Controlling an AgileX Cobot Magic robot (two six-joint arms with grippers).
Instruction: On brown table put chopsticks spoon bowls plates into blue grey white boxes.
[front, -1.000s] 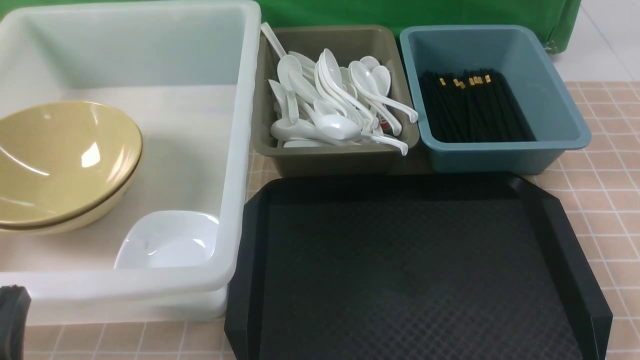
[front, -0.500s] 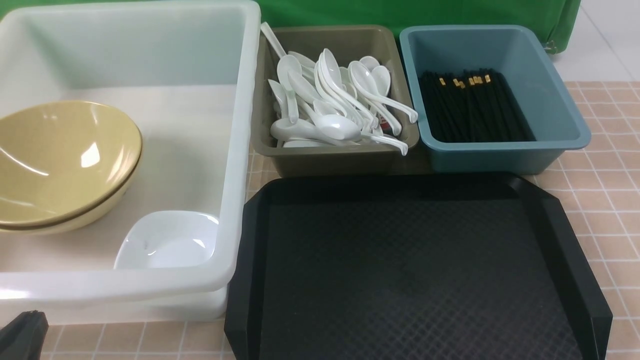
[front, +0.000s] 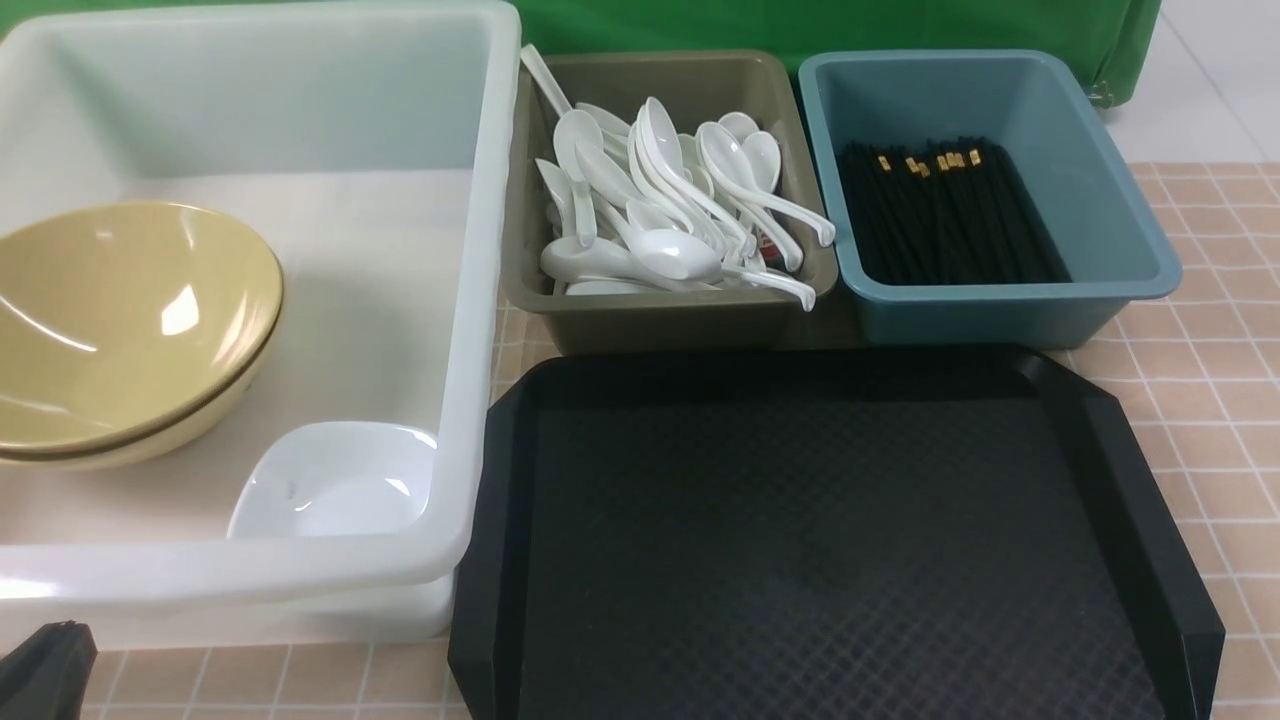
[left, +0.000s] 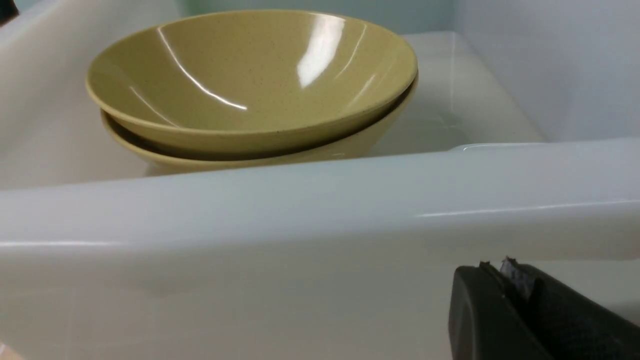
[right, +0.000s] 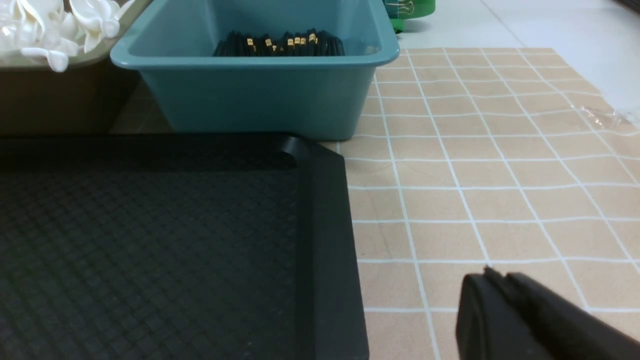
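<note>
The left pincer (front: 45, 665) now sits low at the near left corner of the surface (front: 1200, 400), below the front wall of the white box (front: 470, 300); a second ago it stood higher against that wall, and over the last half second it holds its place. In the left wrist view its jaws lie together with nothing between them. The right pincer (right: 500, 290) is absent from the front view; the right wrist view shows it over bare tiles beside the right rim of the black tray (front: 1100, 420), jaws together or nearly so, gripping nothing.

Nothing else has moved; the contents stand as follows:
- two yellow bowls (front: 120, 320), nested, at the left side of the white box;
- one white plate (front: 335, 485) in the near right corner of the same box;
- the spoons (front: 670, 210) heaped in the grey box (front: 650, 320), at the far edge of the surface;
- the chopsticks (front: 940, 215) lying in the blue box (front: 1000, 310), just beside the grey box.

The tray floor carries nothing, and no tableware shows on the visible tiles; judged from this, the sorting appears complete and both arms appear parked clear of the boxes.
</note>
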